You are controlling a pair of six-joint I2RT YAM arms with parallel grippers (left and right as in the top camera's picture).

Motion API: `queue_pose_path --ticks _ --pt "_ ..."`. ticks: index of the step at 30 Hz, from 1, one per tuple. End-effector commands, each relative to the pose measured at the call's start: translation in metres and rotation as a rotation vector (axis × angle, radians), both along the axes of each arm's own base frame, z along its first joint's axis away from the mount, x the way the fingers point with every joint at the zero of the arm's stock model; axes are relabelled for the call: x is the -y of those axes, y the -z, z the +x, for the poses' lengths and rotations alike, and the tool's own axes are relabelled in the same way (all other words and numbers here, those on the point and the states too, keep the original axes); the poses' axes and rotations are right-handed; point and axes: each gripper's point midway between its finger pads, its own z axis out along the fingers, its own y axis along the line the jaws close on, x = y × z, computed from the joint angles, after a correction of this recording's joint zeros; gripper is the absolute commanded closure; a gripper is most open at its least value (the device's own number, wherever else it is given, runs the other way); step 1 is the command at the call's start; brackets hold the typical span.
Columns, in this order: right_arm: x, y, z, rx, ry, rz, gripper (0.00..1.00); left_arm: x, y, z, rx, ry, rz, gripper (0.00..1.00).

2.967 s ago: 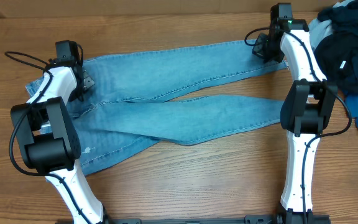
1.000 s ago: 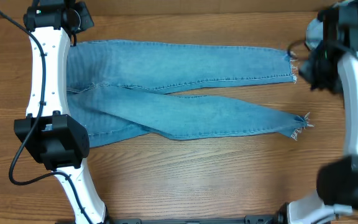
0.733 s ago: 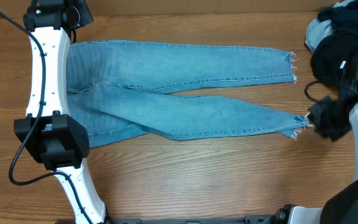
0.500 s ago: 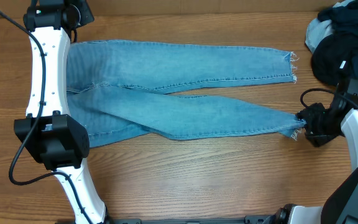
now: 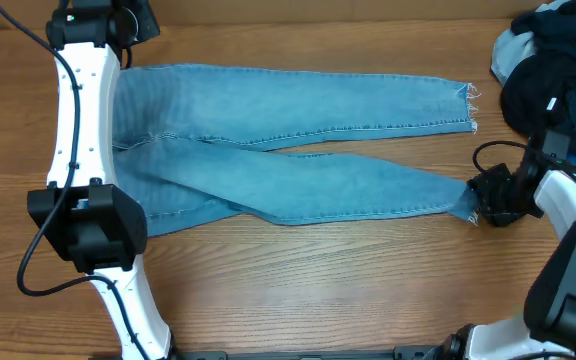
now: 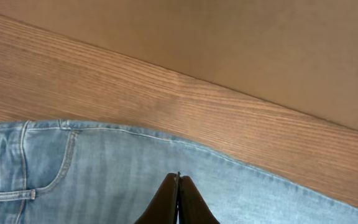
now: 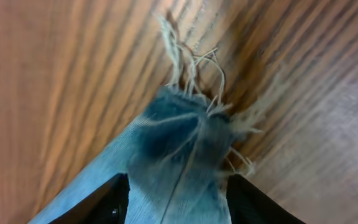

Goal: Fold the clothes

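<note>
Left gripper [image 6: 179, 180]: fingers pressed flat together with no gap. Whether any denim is pinched between them cannot be told.
Left gripper position: over the far edge of the jeans [image 5: 288, 130], close to the waistband [image 6: 5, 162] end.
Right gripper [image 7: 178, 199]: jaws partly apart, one finger on each side of the frayed hem [image 7: 191, 124]. The cloth fills the gap between them. Whether the pads press on it cannot be told.
Right gripper position: at the outer tip of the near leg of the jeans, low over the table [image 5: 318, 290].
Jeans: light blue denim, lying flat and lengthwise on the table. The two legs spread apart toward their hems.
Far leg: straight, and its frayed hem lies free.
Near leg: angled away from the far leg, hem threads splayed on the wood.
Pile of dark garments [image 5: 558, 70]: beyond the hem end of the jeans, apart from them, with a pale piece at the edge of the pile.
</note>
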Motion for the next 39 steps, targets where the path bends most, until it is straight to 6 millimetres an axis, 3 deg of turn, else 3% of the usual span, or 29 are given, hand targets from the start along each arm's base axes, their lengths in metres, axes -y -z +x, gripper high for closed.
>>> queue_pose_path --ticks 1,15,17,24,28,34,39 --pt "-0.002 0.019 -0.001 -0.031 0.02 0.03 0.49 0.006 0.003 0.0 -0.012 0.03 0.009 0.95" --pt "0.006 0.02 0.017 0.035 0.029 0.001 0.85 0.006 0.005 -0.001 -0.018 0.03 0.009 0.95" --pt "0.006 0.02 0.017 0.036 0.029 0.001 0.94 0.006 0.005 -0.001 -0.018 0.03 0.008 0.95" --pt "0.006 0.014 0.016 0.015 0.025 0.006 0.96 0.006 0.006 -0.002 -0.025 0.03 0.009 0.95" --pt "0.013 -0.016 0.027 0.03 -0.01 -0.026 0.96 0.006 0.007 -0.004 -0.036 0.034 0.011 0.95" --pt "0.027 -0.088 0.061 0.165 -0.025 -0.087 0.96 0.007 0.01 -0.006 -0.049 0.039 0.015 0.95" --pt "0.034 -0.132 0.078 0.239 -0.032 -0.12 0.96 0.007 0.013 -0.011 -0.071 0.041 0.016 0.95"
